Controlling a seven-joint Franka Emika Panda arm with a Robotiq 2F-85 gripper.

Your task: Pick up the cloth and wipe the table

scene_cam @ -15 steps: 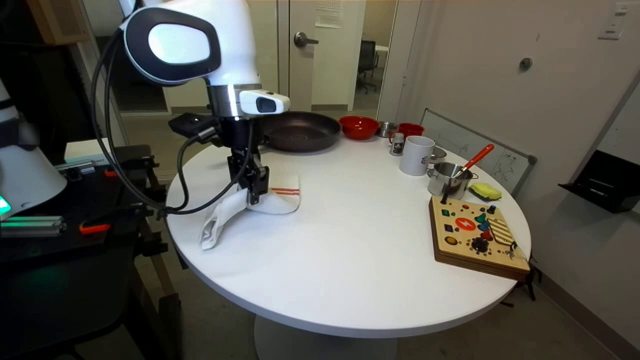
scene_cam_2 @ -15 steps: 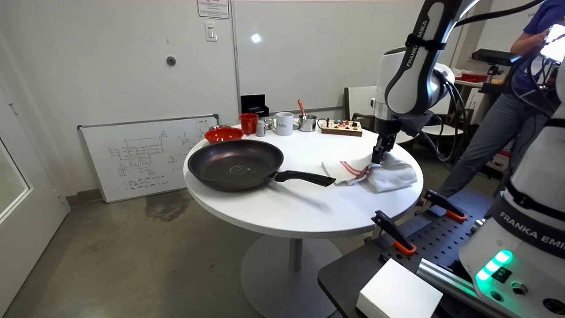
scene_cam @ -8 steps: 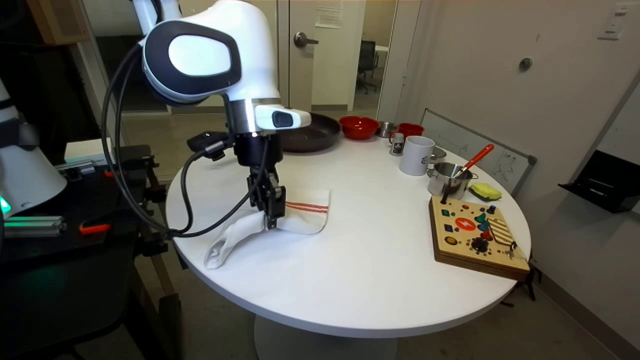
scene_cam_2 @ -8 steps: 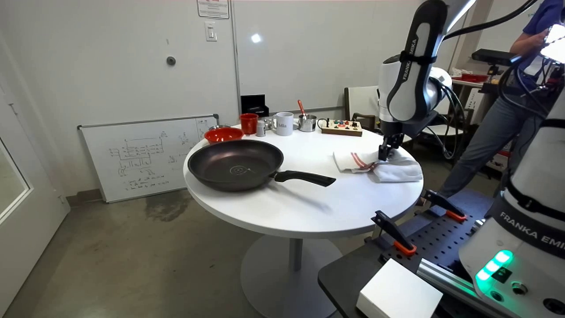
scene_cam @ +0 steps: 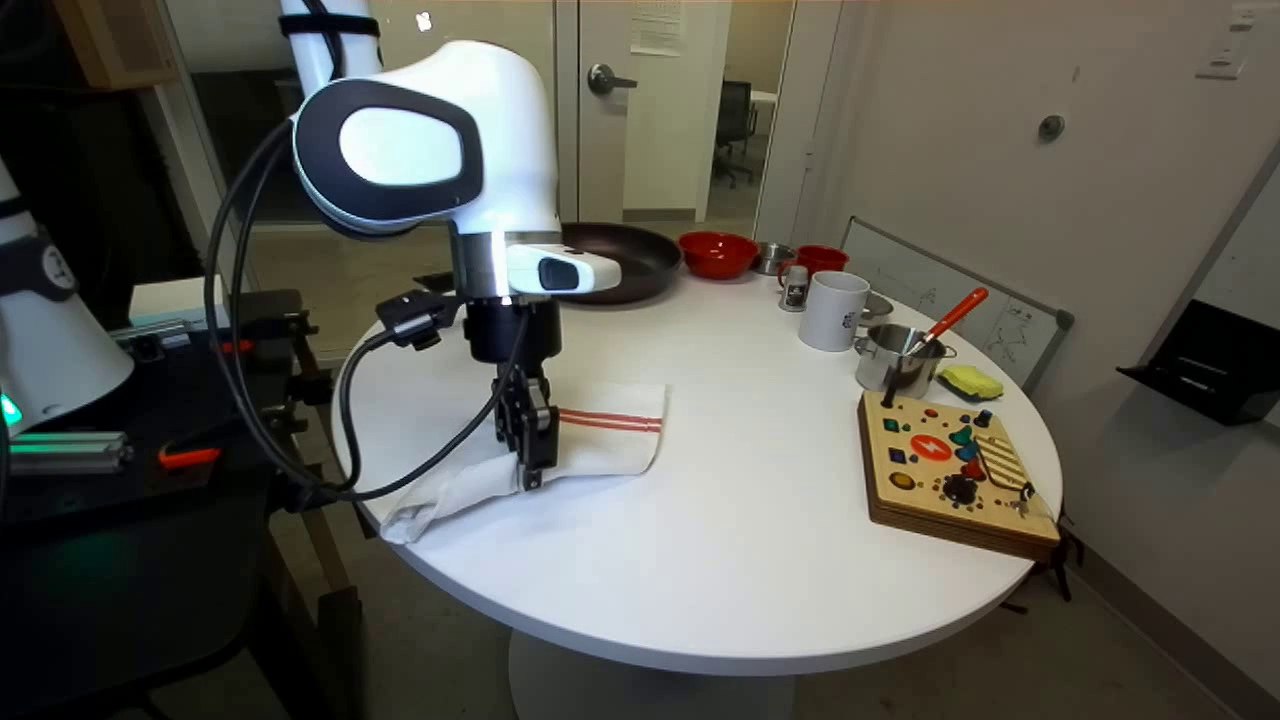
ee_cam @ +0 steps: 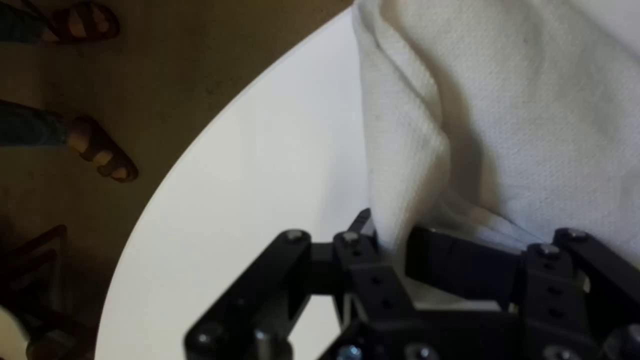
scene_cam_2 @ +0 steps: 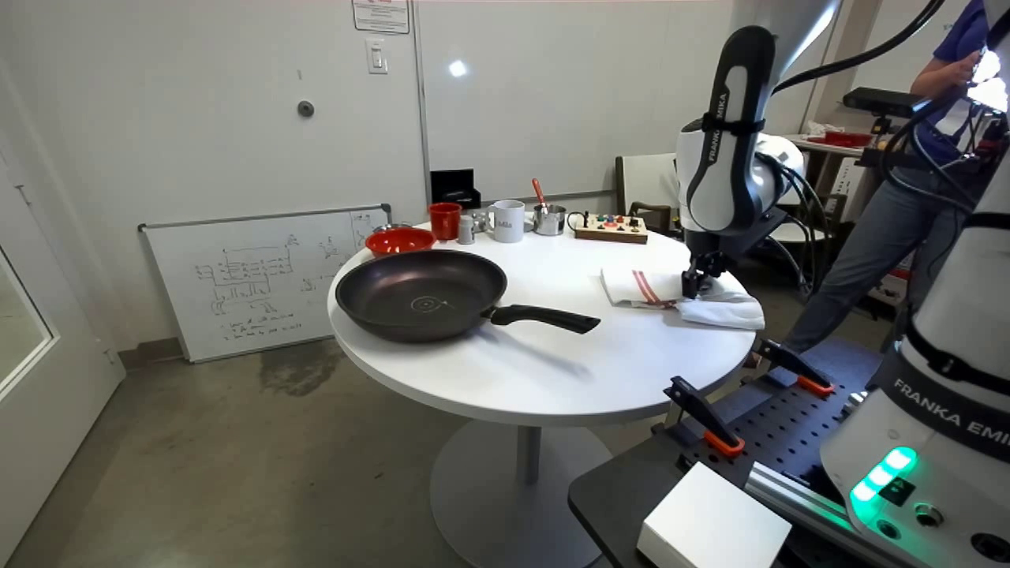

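The white cloth (scene_cam: 612,447) with thin red stripes lies bunched and folded on the round white table (scene_cam: 760,560). In an exterior view its rolled end reaches the table's rim nearest the robot base. It also shows in an exterior view (scene_cam_2: 720,312). My gripper (scene_cam: 532,478) points down at the table top and is shut on a fold of the cloth. In the wrist view, the fold runs up between the two fingers of the gripper (ee_cam: 392,240), and the cloth (ee_cam: 540,125) spreads to the right. The tips' contact with the table is hidden.
A dark frying pan (scene_cam_2: 422,296) stands on the table with its handle pointing toward the cloth. A red bowl (scene_cam: 718,256), white mug (scene_cam: 834,312), steel pot (scene_cam: 890,362), yellow-green sponge (scene_cam: 970,382) and wooden board (scene_cam: 950,470) stand along the far edge from the robot.
My gripper has dragged the cloth across the table, toward the near side in an exterior view, first rightward, then slightly back left. The cloth's rolled end has moved to the table's rim.
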